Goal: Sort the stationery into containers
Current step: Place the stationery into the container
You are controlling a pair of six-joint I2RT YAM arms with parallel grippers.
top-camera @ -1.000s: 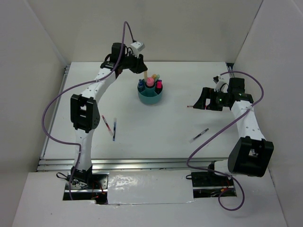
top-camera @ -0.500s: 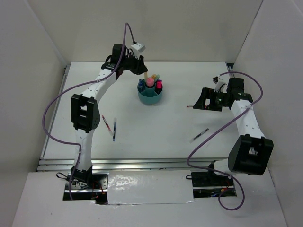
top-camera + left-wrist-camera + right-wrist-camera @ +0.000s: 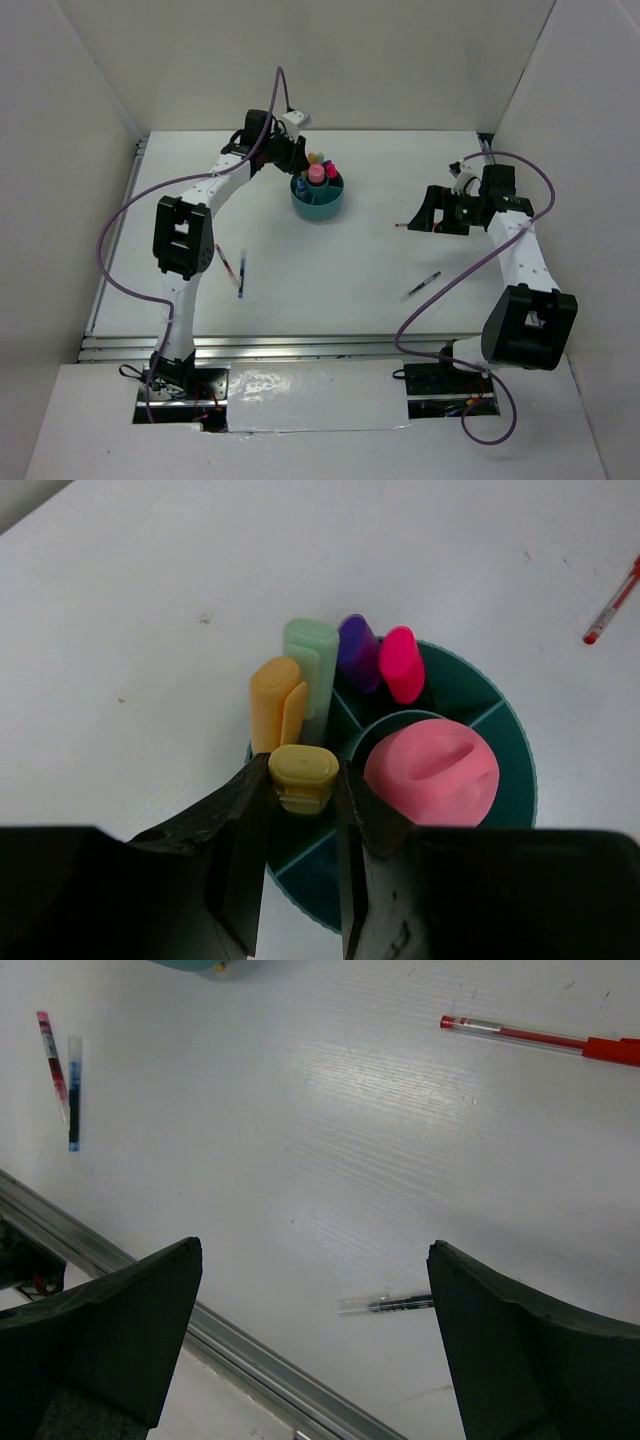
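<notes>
In the left wrist view my left gripper [image 3: 302, 785] is shut on a stubby yellow marker [image 3: 303, 772], held upright over an outer compartment of the round teal organizer [image 3: 515, 770]. Orange [image 3: 272, 702], green [image 3: 312, 658], purple [image 3: 357, 648] and pink [image 3: 402, 663] markers stand in the neighbouring compartments. A rounded pink item [image 3: 432, 773] fills the central cup. From above, the left gripper [image 3: 296, 163] hangs at the organizer's [image 3: 319, 205] far-left rim. My right gripper [image 3: 312, 1260] is open and empty above the table, with a red pen [image 3: 540, 1038] and a black pen [image 3: 390, 1303] below it.
A red pen [image 3: 228, 260] and a blue pen [image 3: 241, 273] lie side by side near the left arm. The black pen [image 3: 420, 286] lies front right, and the other red pen [image 3: 402, 226] sits just left of the right gripper [image 3: 428, 213]. White walls enclose the table.
My left gripper has moved down with the yellow marker, closer onto the organizer's rim. The right arm has barely shifted.
</notes>
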